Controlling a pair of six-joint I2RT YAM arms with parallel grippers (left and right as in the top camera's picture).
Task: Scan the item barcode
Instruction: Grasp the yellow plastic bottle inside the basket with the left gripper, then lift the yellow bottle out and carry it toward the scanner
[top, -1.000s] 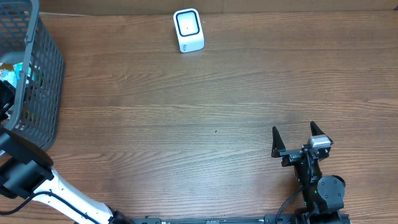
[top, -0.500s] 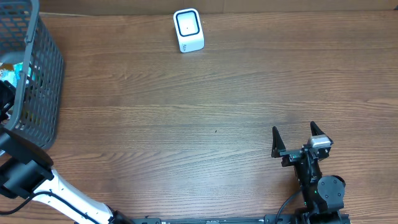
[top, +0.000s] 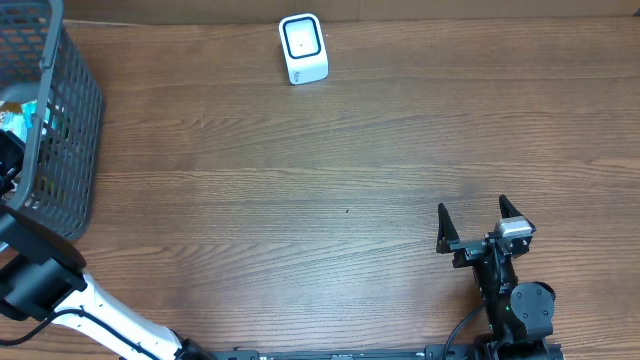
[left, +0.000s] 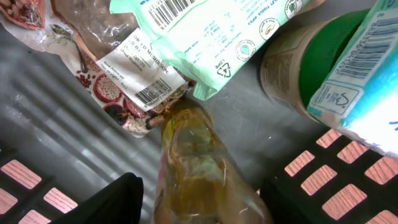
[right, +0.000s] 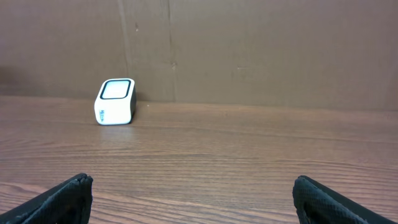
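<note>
Inside the grey mesh basket (top: 62, 150) the left gripper (left: 202, 194) straddles a crinkly clear pouch (left: 198, 152), grip impossible to call, while the right gripper (top: 472, 207) gapes wide, rounded white scanner (top: 302, 48) far ahead-left.

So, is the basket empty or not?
Not empty: the left wrist view shows a mint-green packet, a green tub and more in the basket.

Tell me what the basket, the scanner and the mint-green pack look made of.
Basket: dark grey plastic, it seems, matte; a moulded grid of holes. Scanner: white glossy plastic shell with a dark-rimmed pale window. Mint-green pack: thin plastic film, probably; it wrinkles, shines softly and carries print.
</note>
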